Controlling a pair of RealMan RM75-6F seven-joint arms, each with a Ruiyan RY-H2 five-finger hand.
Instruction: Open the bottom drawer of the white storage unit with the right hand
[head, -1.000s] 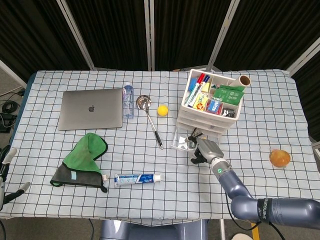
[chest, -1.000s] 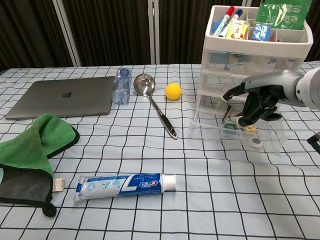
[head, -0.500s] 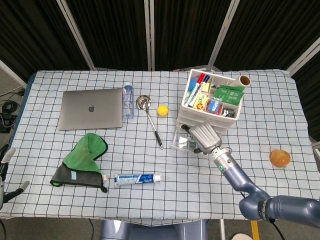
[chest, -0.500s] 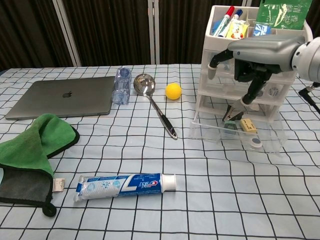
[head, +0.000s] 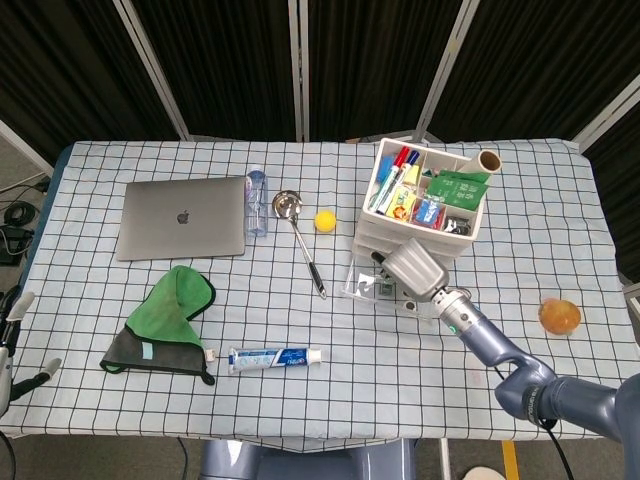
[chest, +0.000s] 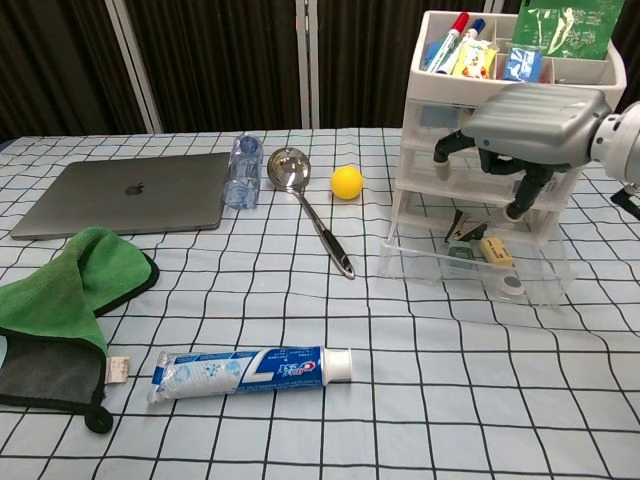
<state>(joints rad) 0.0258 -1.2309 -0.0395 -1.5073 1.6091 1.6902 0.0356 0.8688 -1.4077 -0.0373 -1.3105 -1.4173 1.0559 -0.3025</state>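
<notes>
Near the table's (head: 100, 160) far right edge stands the white storage unit (chest: 505, 100); its bottom drawer (chest: 480, 265) is pulled out toward the front edge. The right hand (chest: 535, 125) hovers above the drawer, fingers apart, grasping nothing.

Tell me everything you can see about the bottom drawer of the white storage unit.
The bottom drawer is clear plastic and pulled well out of the white storage unit, resting on the checked tablecloth. Small items lie inside it, including a yellowish block and a round piece. The right hand hovers above it, not touching it.
</notes>
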